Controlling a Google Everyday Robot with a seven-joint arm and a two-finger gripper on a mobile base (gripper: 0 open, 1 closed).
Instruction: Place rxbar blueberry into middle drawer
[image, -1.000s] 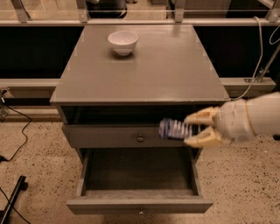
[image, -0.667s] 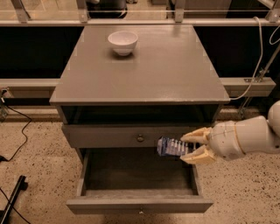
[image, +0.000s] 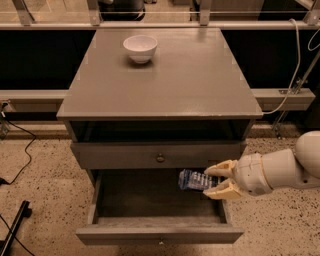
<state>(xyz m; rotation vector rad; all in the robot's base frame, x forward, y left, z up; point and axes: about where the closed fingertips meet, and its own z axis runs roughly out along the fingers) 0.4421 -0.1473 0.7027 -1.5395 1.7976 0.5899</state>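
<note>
The rxbar blueberry (image: 194, 180), a small flat bar in a dark blue wrapper with white stripes, is held in my gripper (image: 216, 181). The gripper comes in from the right on a white arm, its tan fingers (image: 222, 168) shut on the bar's right end. The bar hangs over the right part of the open middle drawer (image: 159, 234), a wide shallow grey drawer pulled out below the uppermost drawer (image: 159, 155), which is shut. The bar is above the drawer floor, not touching it.
A white bowl (image: 140, 48) stands on the grey cabinet top (image: 165, 80) at the back left. A white cable (image: 295, 65) hangs at the right. Black cables lie on the speckled floor at the left.
My gripper with the bar has moved down and a little left, from in front of the upper drawer's face to over the open middle drawer.
</note>
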